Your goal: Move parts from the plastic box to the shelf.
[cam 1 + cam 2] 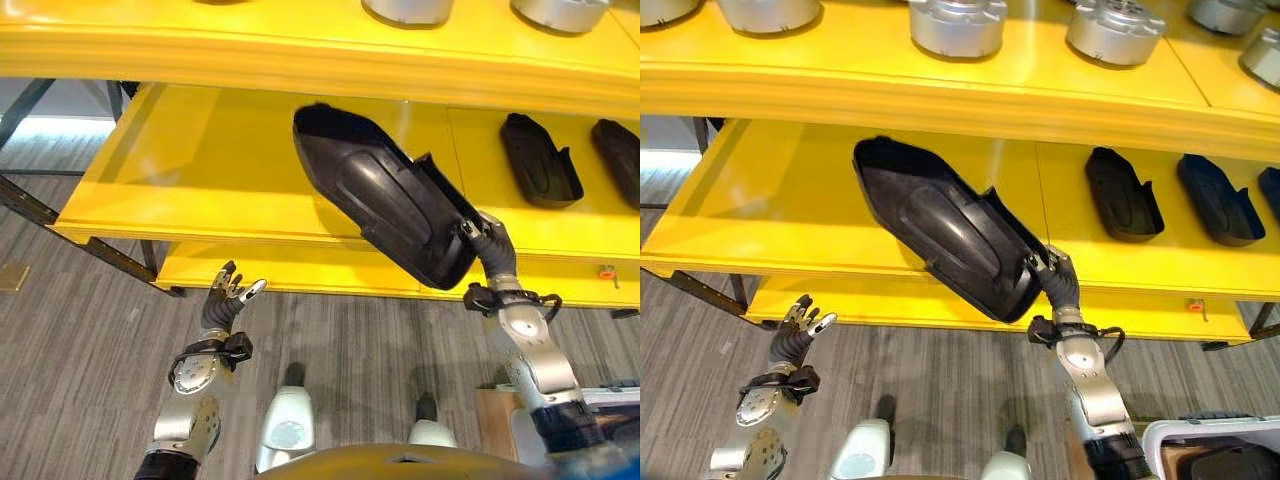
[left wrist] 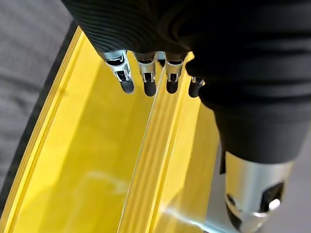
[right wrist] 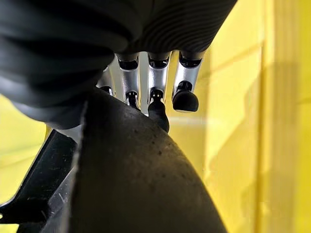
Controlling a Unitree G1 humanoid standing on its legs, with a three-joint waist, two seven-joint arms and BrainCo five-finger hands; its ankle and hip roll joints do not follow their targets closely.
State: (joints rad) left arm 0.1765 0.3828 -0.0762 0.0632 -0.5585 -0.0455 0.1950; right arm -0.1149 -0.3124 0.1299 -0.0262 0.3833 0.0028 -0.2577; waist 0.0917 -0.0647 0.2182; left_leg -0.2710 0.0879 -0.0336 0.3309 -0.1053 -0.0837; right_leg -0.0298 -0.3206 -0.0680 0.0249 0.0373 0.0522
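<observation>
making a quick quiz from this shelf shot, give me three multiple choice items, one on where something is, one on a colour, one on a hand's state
1. Where is the large black part?
A. Held up in front of the middle shelf
B. Lying on the floor
C. Standing on the top shelf

2. What colour is the shelf?
A. Blue
B. Yellow
C. White

3. What state is the left hand in?
A. Curled round a black part
B. Pinching a silver part
C. Open, holding nothing

Answers:
1. A, the right hand grips the part's lower end and it hangs tilted before the middle shelf.
2. B, every board of the shelf is yellow.
3. C, the left wrist view shows its fingers straight above the yellow shelf edge with nothing between them.
</observation>
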